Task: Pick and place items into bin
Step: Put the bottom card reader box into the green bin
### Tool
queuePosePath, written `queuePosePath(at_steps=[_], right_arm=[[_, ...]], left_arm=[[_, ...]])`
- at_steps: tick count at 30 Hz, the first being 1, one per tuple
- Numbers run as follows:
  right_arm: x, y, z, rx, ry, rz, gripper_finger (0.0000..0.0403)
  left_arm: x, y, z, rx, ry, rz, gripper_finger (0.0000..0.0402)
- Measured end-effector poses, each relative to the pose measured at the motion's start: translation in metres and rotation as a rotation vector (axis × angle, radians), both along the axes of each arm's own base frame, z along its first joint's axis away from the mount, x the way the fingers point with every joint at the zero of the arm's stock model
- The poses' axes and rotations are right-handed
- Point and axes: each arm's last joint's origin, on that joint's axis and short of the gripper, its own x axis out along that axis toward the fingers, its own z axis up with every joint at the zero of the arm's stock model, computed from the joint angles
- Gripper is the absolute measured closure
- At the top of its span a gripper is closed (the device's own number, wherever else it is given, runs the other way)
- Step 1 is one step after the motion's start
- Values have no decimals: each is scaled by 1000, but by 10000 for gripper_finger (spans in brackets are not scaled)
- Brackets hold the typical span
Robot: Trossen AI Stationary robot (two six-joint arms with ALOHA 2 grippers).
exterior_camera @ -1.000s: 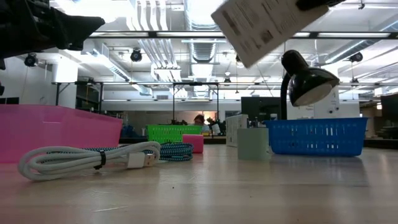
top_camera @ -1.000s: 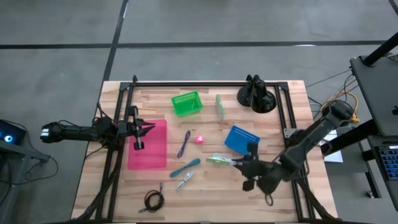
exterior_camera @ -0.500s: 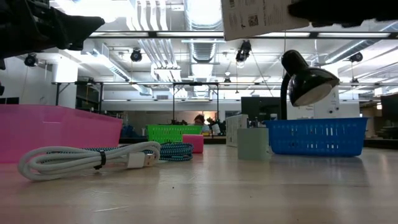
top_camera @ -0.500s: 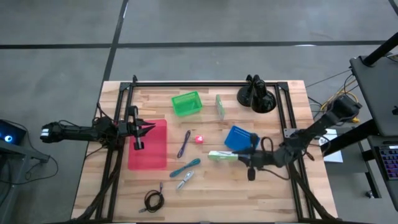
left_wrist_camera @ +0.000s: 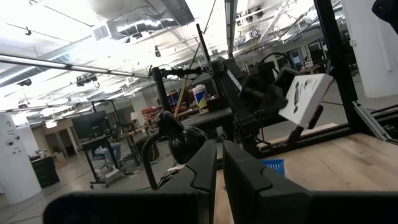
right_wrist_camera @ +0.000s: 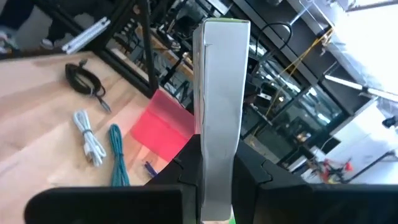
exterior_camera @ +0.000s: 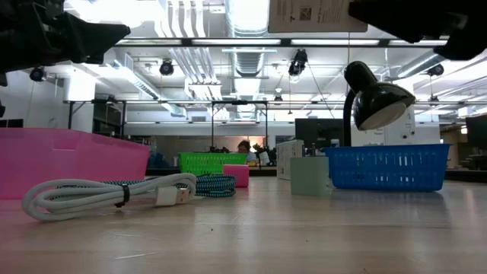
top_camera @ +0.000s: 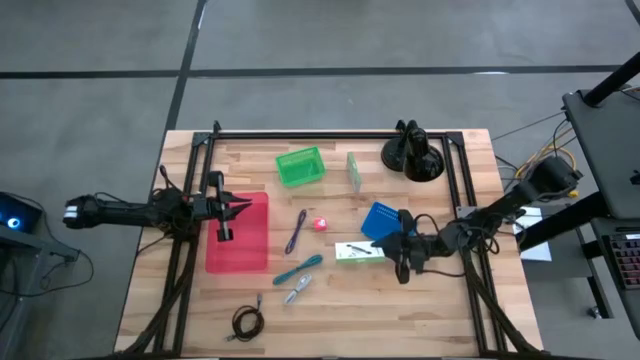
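Your right claw (top_camera: pixel 388 250) is clamped on a flat white box (top_camera: pixel 358 251) with a green edge, holding it in the air above the middle of the table (top_camera: pixel 440 310). In the right wrist view the box (right_wrist_camera: pixel 219 106) stands edge-on between the two dark fingers, thin and smooth-faced like printed cardboard; the low view shows only its labelled underside (exterior_camera: pixel 316 15) at the top of the picture.

The blue basket (top_camera: pixel 387 222) sits just beyond the claw, close to its tip. It is a small rigid plastic basket with slotted sides, and from above nothing can be seen inside it. The green basket (top_camera: pixel 300 166) is farther off, past the held box toward the back of the table, of the same slotted make. The deep pink bin (top_camera: pixel 238 233) lies well away, under your left claw (top_camera: pixel 232 208), which waits with its fingers nearly touching and nothing in them.

I judge the task to be near its start: one item is lifted and none is visibly binned.

Still loose on the wood, all beyond the box's free end:
- a thin purple cable (top_camera: pixel 296 231)
- a small rounded pink piece (top_camera: pixel 320 224)
- a teal braided cable (top_camera: pixel 298 268)
- a white cable (top_camera: pixel 296 290)
- a black coiled cable (top_camera: pixel 246 321), farthest off

A pale green block (top_camera: pixel 353 170) stands upright near the green basket, and a glossy black desk lamp (top_camera: pixel 411 153) stands at the back.
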Motion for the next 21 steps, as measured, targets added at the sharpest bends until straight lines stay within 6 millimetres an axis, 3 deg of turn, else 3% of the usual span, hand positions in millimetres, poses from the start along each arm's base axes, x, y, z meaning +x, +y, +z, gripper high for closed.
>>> queuePosePath(at_steps=[9,16,21], right_arm=[[9,-4,-18,-148,64,-49,369],[25,-16,-12,-220,0,-120,369],[40,-28,2,-169,-50,-192,369]], left_arm=[[1,0,0,0,-4,0,389],[3,0,-3,0,30,0,389],[7,0,-7,65,77,12,386]])
